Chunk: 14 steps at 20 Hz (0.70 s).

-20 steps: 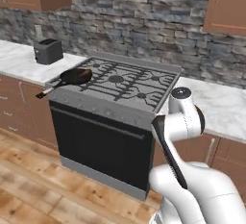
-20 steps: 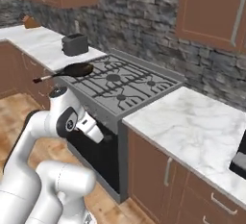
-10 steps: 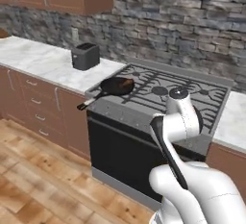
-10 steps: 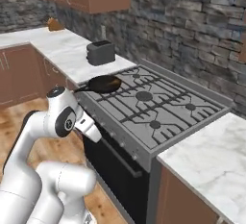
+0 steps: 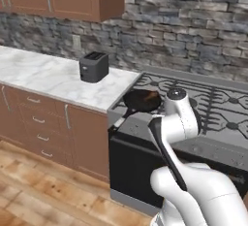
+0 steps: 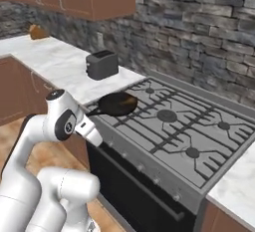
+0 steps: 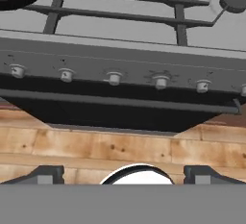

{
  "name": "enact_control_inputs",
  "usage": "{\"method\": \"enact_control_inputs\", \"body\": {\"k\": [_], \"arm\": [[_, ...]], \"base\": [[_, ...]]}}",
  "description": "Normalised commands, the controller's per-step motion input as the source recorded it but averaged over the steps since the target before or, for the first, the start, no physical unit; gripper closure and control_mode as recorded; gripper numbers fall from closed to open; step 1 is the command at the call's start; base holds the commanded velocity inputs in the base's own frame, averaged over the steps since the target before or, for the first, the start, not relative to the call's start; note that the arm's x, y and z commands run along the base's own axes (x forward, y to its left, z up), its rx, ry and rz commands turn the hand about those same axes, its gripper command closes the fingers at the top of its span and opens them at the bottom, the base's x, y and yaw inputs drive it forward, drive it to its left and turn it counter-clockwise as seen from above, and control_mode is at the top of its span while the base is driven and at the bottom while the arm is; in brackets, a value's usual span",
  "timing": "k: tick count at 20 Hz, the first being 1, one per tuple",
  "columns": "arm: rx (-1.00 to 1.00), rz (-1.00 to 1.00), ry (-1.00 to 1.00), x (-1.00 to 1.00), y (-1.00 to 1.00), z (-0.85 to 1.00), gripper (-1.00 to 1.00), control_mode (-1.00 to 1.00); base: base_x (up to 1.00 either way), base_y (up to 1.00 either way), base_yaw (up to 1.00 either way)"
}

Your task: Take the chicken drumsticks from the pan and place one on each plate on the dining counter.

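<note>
Claw (image 7: 123, 172) stands wide open and empty, low before the stove front; the pan (image 5: 141, 101) sits on the near-left burner at ten o'clock, a drumstick (image 5: 151, 94) inside, so the arm should rise and descend vertically over it

A dark toaster (image 5: 94, 67) stands on the marble worktop (image 5: 43, 77) beside the stove (image 6: 174, 126).

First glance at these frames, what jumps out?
The round black frying pan on the near-left burner of the grey gas stove, its long handle poking over the front edge, with something golden-brown inside. A dark boxy toaster stands on the white marble worktop left of the stove. In the hand view, the open gripper points at the black oven door.
</note>
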Motion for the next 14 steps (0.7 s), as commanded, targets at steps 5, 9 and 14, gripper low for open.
{"method": "enact_control_inputs", "body": {"k": [5, 9, 14], "arm": [[0.00, 0.00, 0.00, 0.00, 0.00, 0.00, -1.00, 1.00], [0.00, 0.00, 0.00, 0.00, 0.00, 0.00, -1.00, 1.00], [0.00, 0.00, 0.00, 0.00, 0.00, 0.00, -1.00, 1.00]], "base": [[0.62, 0.22, -0.35], [0.43, 0.00, -0.38], [0.58, 0.36, -0.36]]}}
